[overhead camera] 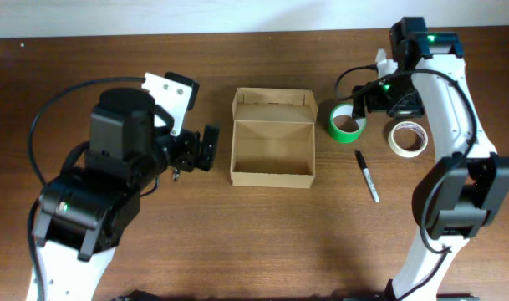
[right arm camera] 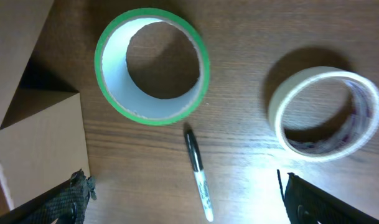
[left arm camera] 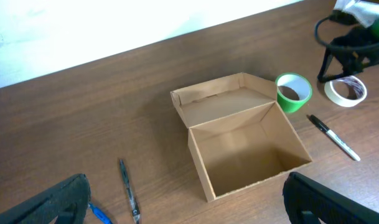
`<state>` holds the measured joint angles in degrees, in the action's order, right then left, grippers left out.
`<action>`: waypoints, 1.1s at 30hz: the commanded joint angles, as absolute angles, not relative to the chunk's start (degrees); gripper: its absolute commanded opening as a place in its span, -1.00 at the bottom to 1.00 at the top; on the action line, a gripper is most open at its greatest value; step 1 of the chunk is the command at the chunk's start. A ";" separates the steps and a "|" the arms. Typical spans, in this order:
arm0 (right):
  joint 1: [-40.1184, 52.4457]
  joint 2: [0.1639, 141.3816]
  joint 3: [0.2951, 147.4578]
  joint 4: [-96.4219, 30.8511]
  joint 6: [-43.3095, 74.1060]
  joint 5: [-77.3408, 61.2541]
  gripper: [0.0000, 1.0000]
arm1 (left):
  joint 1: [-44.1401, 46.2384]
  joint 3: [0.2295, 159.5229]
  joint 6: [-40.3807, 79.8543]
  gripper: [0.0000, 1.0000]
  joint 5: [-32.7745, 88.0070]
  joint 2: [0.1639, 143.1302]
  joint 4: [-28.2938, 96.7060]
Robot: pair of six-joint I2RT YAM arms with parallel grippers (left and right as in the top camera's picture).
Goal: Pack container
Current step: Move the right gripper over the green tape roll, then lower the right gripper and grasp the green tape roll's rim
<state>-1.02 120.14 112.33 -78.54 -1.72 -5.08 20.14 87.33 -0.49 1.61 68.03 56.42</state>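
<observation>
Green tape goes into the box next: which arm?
Right, most likely. The right claw hangs open close to the green tape, on the right side of the box. The left claw is on the box's other side, so it would have to reach across.

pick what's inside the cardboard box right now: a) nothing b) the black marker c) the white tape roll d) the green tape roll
A: the container shows only its bare cardboard floor in the overhead and left wrist views, while the green tape roll, the white tape roll and the black marker all lie outside it.
</observation>
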 commanded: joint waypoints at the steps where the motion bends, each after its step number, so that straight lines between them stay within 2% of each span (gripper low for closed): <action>1: -0.78 121.14 112.57 -77.91 -2.79 -7.81 0.98 | 20.36 88.33 -1.63 0.99 1.04 70.15 56.71; 8: -0.78 121.51 112.57 -75.55 -2.79 -7.75 0.98 | 20.36 88.33 -1.85 0.99 1.06 71.31 56.66; 17: -0.75 127.26 112.51 -76.47 -2.76 -8.21 0.79 | 20.36 88.33 -1.83 0.99 1.06 71.29 56.69; 27: -0.71 130.91 112.40 -76.12 -2.81 -8.58 0.76 | 20.36 88.33 -1.83 0.99 1.08 71.29 56.69; 30: -0.71 131.00 112.40 -75.59 -2.81 -8.56 0.67 | 20.36 88.33 -1.83 0.99 1.08 71.29 56.66; 33: -0.71 131.00 112.40 -75.18 -2.81 -8.56 0.48 | 20.36 88.33 -1.83 0.99 1.10 71.29 56.66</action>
